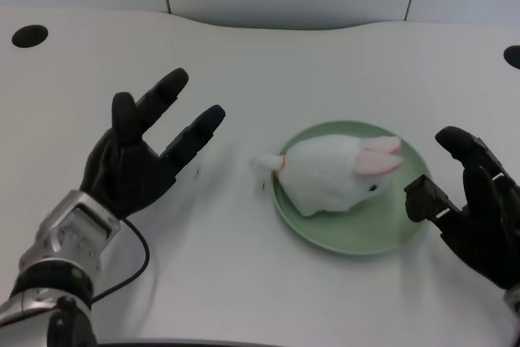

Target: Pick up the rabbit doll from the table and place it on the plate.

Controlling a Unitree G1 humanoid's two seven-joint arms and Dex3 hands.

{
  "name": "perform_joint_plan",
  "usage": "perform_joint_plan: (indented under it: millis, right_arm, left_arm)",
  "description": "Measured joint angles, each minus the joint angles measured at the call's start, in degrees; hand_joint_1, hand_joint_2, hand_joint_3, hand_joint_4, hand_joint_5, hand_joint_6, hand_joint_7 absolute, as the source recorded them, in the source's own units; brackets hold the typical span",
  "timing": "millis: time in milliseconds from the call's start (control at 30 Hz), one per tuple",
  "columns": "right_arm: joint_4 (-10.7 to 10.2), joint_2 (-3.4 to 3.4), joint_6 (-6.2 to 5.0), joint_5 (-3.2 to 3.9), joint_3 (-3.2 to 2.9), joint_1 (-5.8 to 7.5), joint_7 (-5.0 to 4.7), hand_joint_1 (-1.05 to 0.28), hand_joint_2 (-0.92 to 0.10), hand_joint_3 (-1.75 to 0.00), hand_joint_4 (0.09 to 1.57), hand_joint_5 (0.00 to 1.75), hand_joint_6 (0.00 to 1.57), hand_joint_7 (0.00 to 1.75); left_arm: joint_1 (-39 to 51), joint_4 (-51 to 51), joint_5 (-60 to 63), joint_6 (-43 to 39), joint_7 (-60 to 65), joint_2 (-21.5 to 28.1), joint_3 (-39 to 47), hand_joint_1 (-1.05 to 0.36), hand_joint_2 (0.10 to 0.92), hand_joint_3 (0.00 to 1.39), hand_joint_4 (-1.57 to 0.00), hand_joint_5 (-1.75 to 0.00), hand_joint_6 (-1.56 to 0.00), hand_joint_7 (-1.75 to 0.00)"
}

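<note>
One rabbit doll [337, 173] lay on the green plate [351, 236], tail apparently over the rim; the left hand [145, 150] hung beside it with fingers spread, holding nothing, so the job looked done

One head view looks steeply down from close above the white bench [268, 298], facing its far edge.

**Left hand spread and holding nothing**

The left hand [134, 156] sits at the end of its silver forearm [61, 262], which rises from the lower left corner. Its palm faces up, and its black fingers [166, 91] are apart, stretched up and to the right.
</note>
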Motion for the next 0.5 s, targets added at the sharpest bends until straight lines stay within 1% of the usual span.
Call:
perform_joint_plan:
  millis: [100,133,267,333,400,500]
  right_arm:
    - [-0.04,0.00,0.00,-0.11,0.08,0.14,-0.13,-0.65,-0.92,-0.21,0.61,1.75,0.60,1.45]
    - [-0.04,0.01,0.00,-0.12,0.16,0.16,-0.13,-0.65,-0.92,-0.21,0.61,1.75,0.60,1.44]
    - [0.07,0.00,0.12,-0.07,0.08,0.16,-0.11,-0.65,-0.92,-0.20,0.61,1.75,0.60,1.42]
    - [0.16,-0.02,0.24,-0.07,0.06,0.15,-0.11,-0.66,-0.92,-0.18,0.62,1.75,0.62,1.38]
    - [0.51,-0.06,0.25,-0.09,0.03,0.01,-0.08,-0.66,-0.92,-0.20,0.62,1.75,0.62,1.37]
    - [1.29,-0.36,0.24,-0.10,-0.03,-0.14,-0.04,-0.66,-0.92,-0.19,0.63,1.75,0.63,1.37]
  left_arm:
    - [2.73,-1.62,-0.96,1.09,0.94,-0.57,0.78,-0.90,0.921,0.63,-0.24,-0.11,-0.10,-0.02]
    - [3.60,-2.33,-1.05,1.32,1.02,-0.80,0.81,-0.90,0.921,0.63,-0.24,-0.11,-0.10,-0.02]
    - [7.01,-4.78,-1.81,1.41,1.01,-1.88,0.73,-0.90,0.921,0.63,-0.25,-0.11,-0.10,-0.02]
    - [8.36,-5.90,-2.07,1.51,1.07,-2.20,0.63,-0.90,0.921,0.63,-0.28,-0.12,-0.13,-0.03]
    - [9.54,-7.19,-2.20,1.61,1.33,-2.25,0.49,-0.91,0.921,0.63,-0.30,-0.13,-0.15,-0.03]
    - [11.62,-8.66,-2.28,1.79,2.00,-2.24,0.28,-0.91,0.921,0.60,-0.32,-0.13,-0.18,-0.04]
